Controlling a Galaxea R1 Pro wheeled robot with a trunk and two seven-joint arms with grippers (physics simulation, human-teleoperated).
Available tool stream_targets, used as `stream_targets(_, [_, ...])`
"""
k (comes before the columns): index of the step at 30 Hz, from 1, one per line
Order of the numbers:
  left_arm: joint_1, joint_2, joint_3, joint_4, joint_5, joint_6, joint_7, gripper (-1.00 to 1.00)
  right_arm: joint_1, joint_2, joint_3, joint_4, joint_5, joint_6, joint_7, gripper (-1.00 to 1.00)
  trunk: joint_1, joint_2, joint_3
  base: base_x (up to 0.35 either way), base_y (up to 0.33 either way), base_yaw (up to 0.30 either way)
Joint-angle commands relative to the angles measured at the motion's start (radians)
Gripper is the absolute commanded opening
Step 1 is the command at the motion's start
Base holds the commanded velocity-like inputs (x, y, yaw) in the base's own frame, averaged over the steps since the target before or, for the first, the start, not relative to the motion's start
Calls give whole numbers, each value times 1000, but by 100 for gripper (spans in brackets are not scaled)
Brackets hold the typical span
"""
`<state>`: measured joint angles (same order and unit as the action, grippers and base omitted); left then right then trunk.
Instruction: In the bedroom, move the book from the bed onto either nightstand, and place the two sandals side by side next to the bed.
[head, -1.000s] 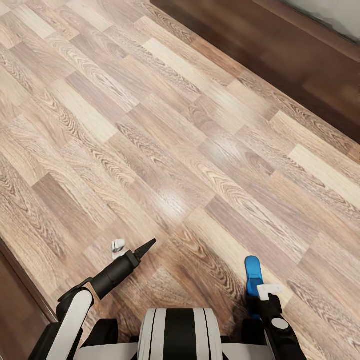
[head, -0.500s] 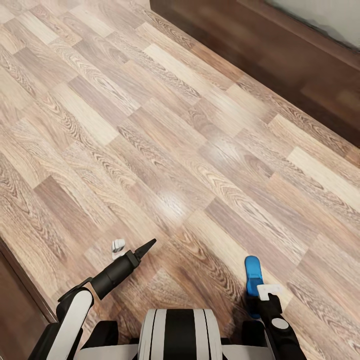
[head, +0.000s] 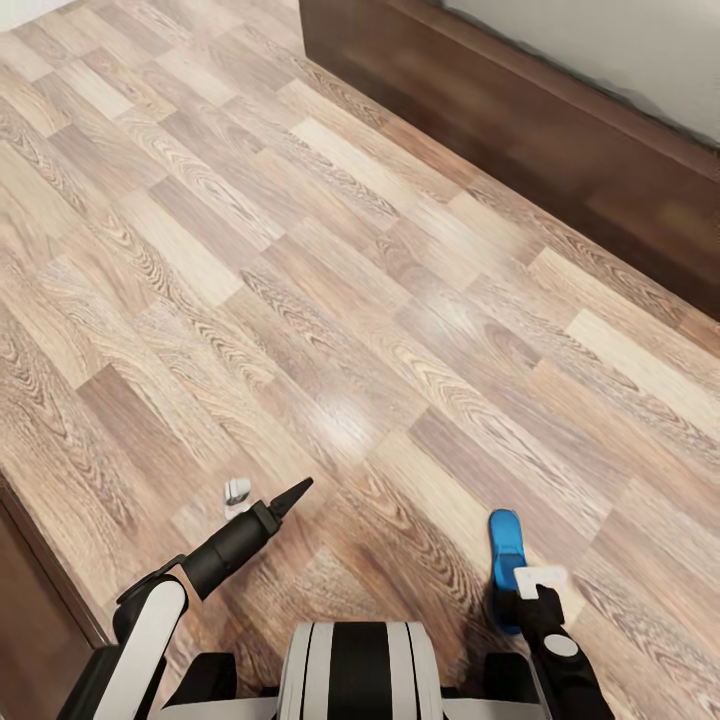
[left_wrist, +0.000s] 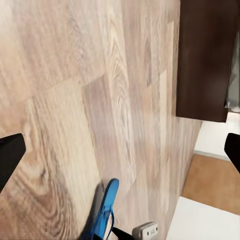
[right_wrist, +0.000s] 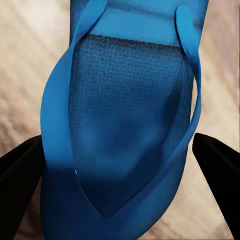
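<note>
Right end effector (right_wrist: 120, 165) pinches blue sandal (head: 506, 545) across its sole; light, floppy, probably best gripped mid-sole. Left end effector (left_wrist: 120, 152) spread, empty.

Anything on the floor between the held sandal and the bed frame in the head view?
Nothing: in the head view, only bare wood-plank floor lies between the blue sandal in the right tool and the dark bed frame.
</note>
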<state>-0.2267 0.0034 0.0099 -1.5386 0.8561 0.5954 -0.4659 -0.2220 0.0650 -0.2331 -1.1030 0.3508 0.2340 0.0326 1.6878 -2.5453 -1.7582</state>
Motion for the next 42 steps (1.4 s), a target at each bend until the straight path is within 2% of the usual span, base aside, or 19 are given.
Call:
stream_targets(1, [0, 0, 1, 0, 6, 8, 0, 100, 0, 1, -3, -5, 10, 5, 4, -100, -1, 0, 4, 0, 0, 0])
stream_targets(5, [0, 0, 1, 0, 5, 7, 0, 100, 0, 1, -3, -19, 10, 7, 5, -100, -2, 1, 19, 0, 0, 0])
stream_targets(17, [0, 0, -1, 0, 4, 7, 0, 100, 0, 0, -5, -169, 9, 21, 7, -100, -8, 4, 65, 0, 0, 0])
stream_targets(27, [0, -1, -2, 0, 3, 8, 1, 100, 1, -1, -8, -317, 1, 148, 17, -100, -12, 6, 104, 0, 0, 0])
stream_targets(29, [0, -2, -2, 0, 3, 8, 1, 100, 1, -2, -8, -341, -49, 186, 48, -100, -13, 7, 112, 0, 0, 0])
stream_targets(30, [0, -2, -2, 0, 3, 7, 1, 100, 1, -4, -8, -352, -96, 218, 75, -100, -14, 7, 116, 0, 0, 0])
stream_targets(32, [0, -2, -2, 0, 3, 7, 1, 100, 1, -7, -12, -364, -222, 316, 153, -100, -14, 7, 123, 0, 0, 0])
stream_targets(33, [0, -2, -2, 0, 3, 7, 1, 100, 1, -17, -15, -368, -325, 405, 225, -100, -15, 8, 127, 0, 0, 0])
stream_targets(34, [0, -2, -2, 0, 3, 7, 1, 100, 1, -25, -16, -368, -356, 434, 249, -100, -15, 8, 131, 0, 0, 0])
stream_targets(36, [0, -2, -3, 0, 3, 7, 1, 100, 1, -69, -17, -367, -456, 526, 336, -100, -16, 8, 139, 0, 0, 0])
stream_targets(38, [0, -3, -5, 0, 3, 7, 2, 100, 1, -124, -16, -366, -527, 578, 424, -100, -17, 9, 147, 0, 0, 0])
stream_targets(39, [0, -3, -5, 0, 3, 7, 2, 100, 1, -138, -16, -365, -544, 587, 455, -100, -18, 9, 150, 0, 0, 0])
stream_targets(42, [0, -3, -5, 0, 3, 7, 3, 100, 1, -156, -16, -365, -566, 599, 532, -100, -19, 10, 162, 0, 0, 0])
